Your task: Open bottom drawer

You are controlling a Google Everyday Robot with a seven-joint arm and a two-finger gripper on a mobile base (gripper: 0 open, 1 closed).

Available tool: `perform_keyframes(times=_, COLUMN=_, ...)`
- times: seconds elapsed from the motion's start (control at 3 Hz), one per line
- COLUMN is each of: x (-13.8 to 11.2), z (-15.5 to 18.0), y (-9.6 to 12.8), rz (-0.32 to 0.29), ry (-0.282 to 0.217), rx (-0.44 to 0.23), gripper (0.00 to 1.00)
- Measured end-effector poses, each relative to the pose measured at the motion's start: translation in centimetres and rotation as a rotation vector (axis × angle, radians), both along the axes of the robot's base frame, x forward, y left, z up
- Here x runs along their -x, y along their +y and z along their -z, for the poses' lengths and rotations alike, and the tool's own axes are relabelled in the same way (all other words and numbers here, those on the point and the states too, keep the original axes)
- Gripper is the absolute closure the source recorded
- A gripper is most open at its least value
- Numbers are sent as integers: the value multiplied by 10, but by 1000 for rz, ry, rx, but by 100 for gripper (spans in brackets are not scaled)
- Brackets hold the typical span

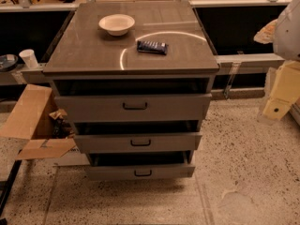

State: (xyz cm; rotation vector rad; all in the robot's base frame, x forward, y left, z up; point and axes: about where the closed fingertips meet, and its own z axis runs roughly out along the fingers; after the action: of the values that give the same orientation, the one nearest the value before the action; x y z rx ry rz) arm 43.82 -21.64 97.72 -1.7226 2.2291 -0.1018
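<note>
- Gripper [280, 97] hung at the right edge of the view, beside the cabinet's [133, 62] right side, touching nothing.
- Could not tell whether it was open or closed.
- Bottom drawer [140, 171] sat well apart from the gripper, lower and to its left, front pulled slightly out with a dark gap above.
- Its black handle [143, 173] was untouched.
- Bowl [116, 24] and dark packet [152, 46] lay on the cabinet top, up-left of the gripper.

Desk [93, 50]: 1. Drawers [93, 108]: 3, incl. bottom drawer [112, 172]. Handles [135, 106]: 3. Bowl [116, 24]: 1. Dark packet [152, 46]: 1. Paper cup [29, 58]: 1. Cardboard box [28, 114]: 1. Gripper [276, 104]: 1, right edge.
</note>
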Motion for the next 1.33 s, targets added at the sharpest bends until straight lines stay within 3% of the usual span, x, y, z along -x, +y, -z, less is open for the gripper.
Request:
perform_keyframes(times=0.33, x=0, z=0, y=0, rz=0, ry=0, rx=0, gripper=0)
perform_keyframes(times=0.67, x=-10, z=30, y=1, rz=-17, ry=25, rx=3, gripper=0)
perform_keyframes(times=1.33, x=-35, z=162, y=50, rz=-155, ry=141, rx=-76, gripper=0)
